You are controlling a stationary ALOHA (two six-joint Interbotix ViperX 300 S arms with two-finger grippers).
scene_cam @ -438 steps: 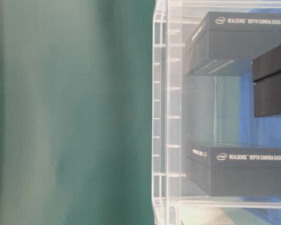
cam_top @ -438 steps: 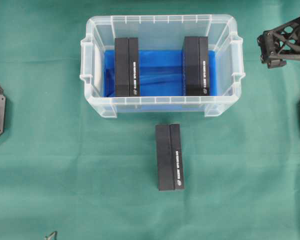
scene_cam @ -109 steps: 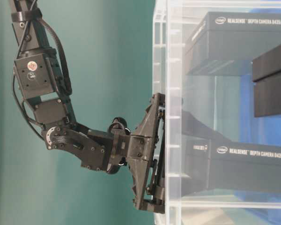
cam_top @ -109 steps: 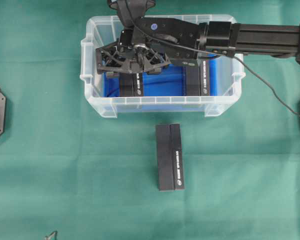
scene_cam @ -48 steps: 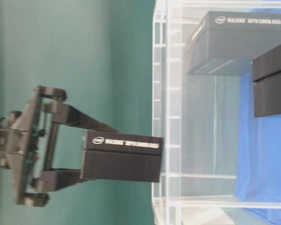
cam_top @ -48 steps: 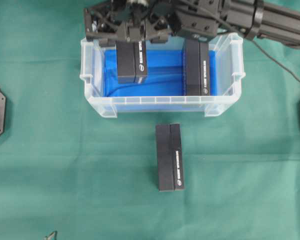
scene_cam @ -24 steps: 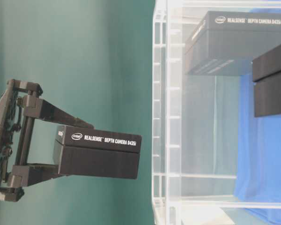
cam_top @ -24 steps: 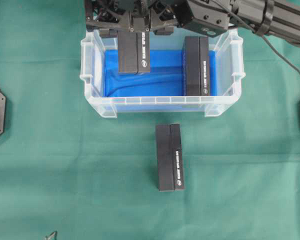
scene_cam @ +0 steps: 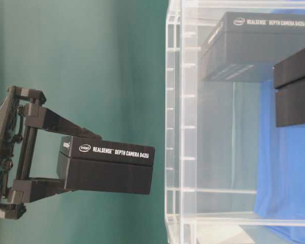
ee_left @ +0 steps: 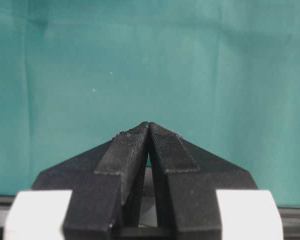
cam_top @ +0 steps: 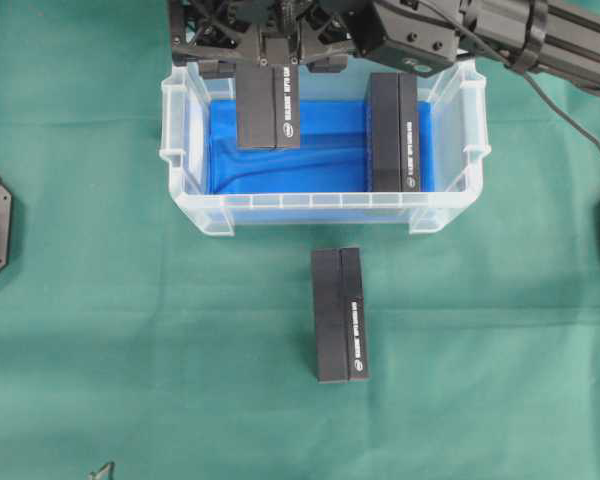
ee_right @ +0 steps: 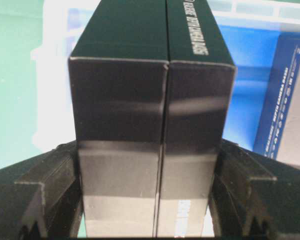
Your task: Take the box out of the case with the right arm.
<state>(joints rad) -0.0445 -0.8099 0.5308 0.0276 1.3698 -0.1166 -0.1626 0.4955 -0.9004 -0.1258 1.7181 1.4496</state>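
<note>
Box (scene_cam: pixel 107 165) hangs clamped in the right end effector (scene_cam: pixel 66 162), clear above the case (cam_top: pixel 180 190), with only set-down on the worktop (cam_top: pixel 130 350) left.

The black open-lattice two-finger gripper (scene_cam: pixel 66 161) is clamping a black rectangular cardboard box (scene_cam: pixel 107 165) with white lettering at its near end, holding it in the air against the green backdrop. The box is sitting clear of the clear plastic tub (scene_cam: pixel 179 127), apart from its ribbed wall. Through that wall another black lettered box (scene_cam: pixel 259 46) is showing, with blue lining (scene_cam: pixel 290 178) behind, and a third black box (scene_cam: pixel 295 91) is poking in at the right edge.
</note>
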